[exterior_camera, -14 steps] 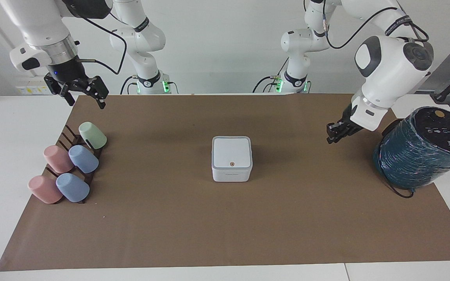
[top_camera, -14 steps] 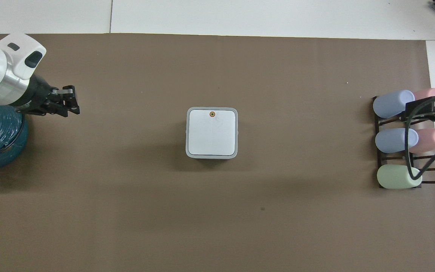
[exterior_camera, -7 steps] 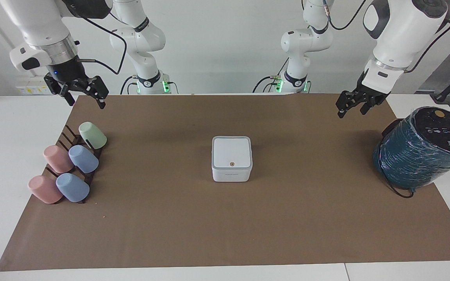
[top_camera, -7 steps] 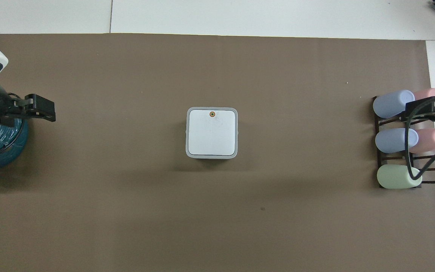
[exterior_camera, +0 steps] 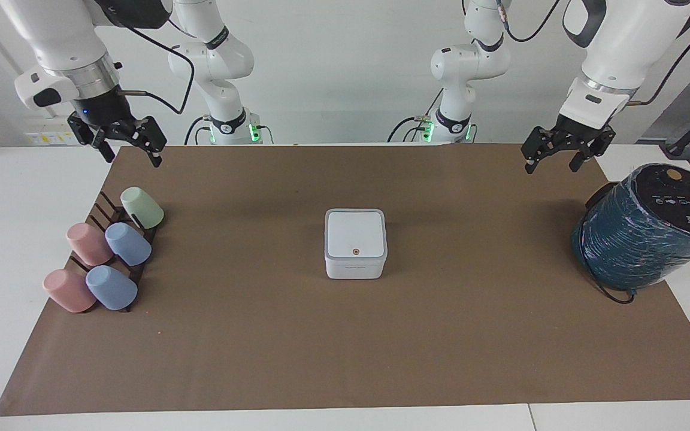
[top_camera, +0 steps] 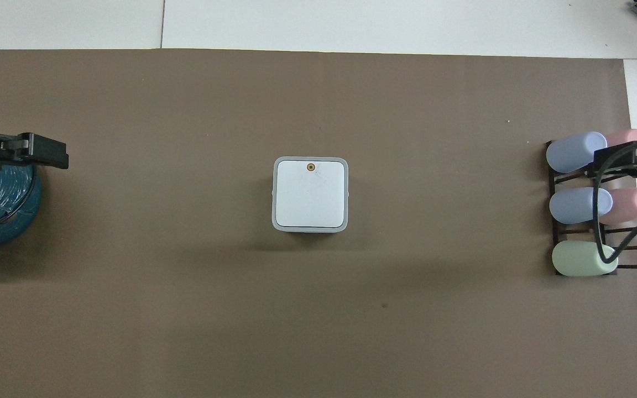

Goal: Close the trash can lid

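Brown paper mat covers the table; trash can [exterior_camera: 355,244] sits mid-mat, lid [exterior_camera: 354,233] flat down, orange dot at its edge farthest from my arms. I judge it light, stiff plastic, slick: press the lid, don't pinch. Left gripper [exterior_camera: 551,155] and right gripper [exterior_camera: 123,143] hang open, empty, at 2 and 10 o'clock of it, facing view.

Smooth plastic trash can [exterior_camera: 355,251]; matt paper mat [exterior_camera: 441,335]

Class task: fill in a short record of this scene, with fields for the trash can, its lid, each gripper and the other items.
trash can: mid-mat, upright
lid: down flat, closed
left gripper: open, empty, raised over the mat beside the teal cylinder
right gripper: open, empty, raised above the cup rack
cups: five on the rack
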Action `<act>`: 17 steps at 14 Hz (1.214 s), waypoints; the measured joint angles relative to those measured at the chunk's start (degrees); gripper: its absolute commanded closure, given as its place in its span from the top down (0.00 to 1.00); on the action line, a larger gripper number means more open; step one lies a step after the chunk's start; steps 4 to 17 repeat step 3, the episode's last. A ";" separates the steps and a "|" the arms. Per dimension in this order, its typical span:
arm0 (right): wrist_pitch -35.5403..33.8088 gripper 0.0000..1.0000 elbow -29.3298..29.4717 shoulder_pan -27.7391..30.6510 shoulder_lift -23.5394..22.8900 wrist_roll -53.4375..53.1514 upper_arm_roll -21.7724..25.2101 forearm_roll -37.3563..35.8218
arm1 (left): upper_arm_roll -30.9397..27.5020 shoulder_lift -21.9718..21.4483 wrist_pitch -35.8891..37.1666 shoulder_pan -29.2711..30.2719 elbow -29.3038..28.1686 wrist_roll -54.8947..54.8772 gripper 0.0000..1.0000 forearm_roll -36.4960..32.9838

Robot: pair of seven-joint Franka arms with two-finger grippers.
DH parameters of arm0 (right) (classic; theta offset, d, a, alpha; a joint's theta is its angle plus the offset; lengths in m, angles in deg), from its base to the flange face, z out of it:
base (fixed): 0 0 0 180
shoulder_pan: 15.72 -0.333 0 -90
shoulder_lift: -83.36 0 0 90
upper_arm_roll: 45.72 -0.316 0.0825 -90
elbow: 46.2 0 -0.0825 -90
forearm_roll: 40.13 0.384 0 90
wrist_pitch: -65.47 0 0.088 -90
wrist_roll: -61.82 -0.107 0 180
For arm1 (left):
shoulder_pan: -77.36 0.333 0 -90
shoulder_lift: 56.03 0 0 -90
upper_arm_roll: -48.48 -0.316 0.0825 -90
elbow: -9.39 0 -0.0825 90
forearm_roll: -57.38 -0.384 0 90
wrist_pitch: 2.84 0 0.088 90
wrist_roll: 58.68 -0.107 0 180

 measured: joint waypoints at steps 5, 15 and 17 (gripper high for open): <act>0.00 1.00 0.00 0.00 0.00 0.00 0.00 0.00 | -0.02 0.01 -0.99 0.00 0.00 -0.16 1.00 0.00; 0.00 1.00 0.00 0.00 0.00 0.00 0.00 0.00 | -0.02 0.01 -0.99 0.00 0.00 -0.16 1.00 0.00; 0.00 1.00 0.00 0.00 0.00 0.00 0.00 0.00 | -0.02 0.01 -0.99 0.00 0.00 -0.16 1.00 0.00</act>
